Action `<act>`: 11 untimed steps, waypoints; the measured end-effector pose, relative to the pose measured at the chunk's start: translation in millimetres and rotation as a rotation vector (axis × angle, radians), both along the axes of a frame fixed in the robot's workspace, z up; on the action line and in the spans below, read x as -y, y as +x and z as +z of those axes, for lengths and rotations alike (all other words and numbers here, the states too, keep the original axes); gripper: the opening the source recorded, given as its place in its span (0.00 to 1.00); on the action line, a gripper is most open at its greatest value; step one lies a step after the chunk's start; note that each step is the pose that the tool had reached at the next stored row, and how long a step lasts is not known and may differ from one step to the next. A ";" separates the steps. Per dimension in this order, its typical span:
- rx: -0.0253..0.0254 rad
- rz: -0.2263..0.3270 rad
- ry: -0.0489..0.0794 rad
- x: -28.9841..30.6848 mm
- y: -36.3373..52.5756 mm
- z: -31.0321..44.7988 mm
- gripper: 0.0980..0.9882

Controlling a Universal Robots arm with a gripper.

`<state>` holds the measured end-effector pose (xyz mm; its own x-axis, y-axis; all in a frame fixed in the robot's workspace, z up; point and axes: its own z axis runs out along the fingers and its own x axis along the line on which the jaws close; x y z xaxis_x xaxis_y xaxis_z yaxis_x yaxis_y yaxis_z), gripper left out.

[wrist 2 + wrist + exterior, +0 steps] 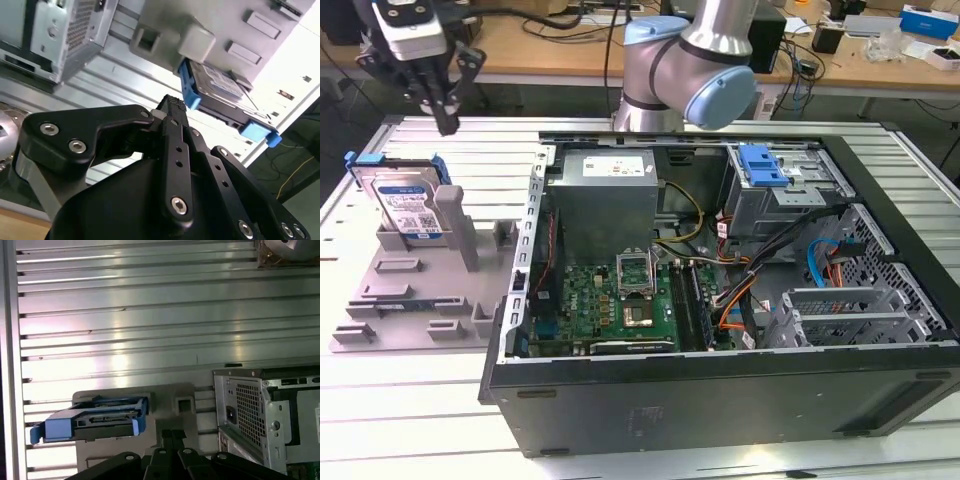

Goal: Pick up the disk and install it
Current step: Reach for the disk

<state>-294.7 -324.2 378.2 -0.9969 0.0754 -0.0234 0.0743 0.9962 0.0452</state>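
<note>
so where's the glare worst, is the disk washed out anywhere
First wrist view: bright glare bands on the slatted table, disk reads clearly. Second wrist view: the slatted table beside the disk is blown out white. Exterior view: strong glare on the table at the left.

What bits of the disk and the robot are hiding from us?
- Exterior view: lower edge of the disk sits behind the grey holder.
- First wrist view: the disk is edge-on, label hidden.
- Exterior view: top edge cuts off the robot arm.
</note>
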 end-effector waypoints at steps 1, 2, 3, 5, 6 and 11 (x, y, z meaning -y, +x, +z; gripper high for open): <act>-0.0001 0.000 0.000 -1.7 -5.8 -0.7 0.01; -0.0001 0.000 0.000 -4.0 -14.2 -1.6 0.01; -0.0001 0.000 0.000 -5.3 -19.5 -2.1 0.01; -0.0001 0.000 0.000 -8.8 -33.6 -3.5 0.01; 0.0001 0.000 0.000 -9.8 -35.9 -3.6 0.01; -0.0001 0.000 0.000 -9.8 -36.0 -3.6 0.01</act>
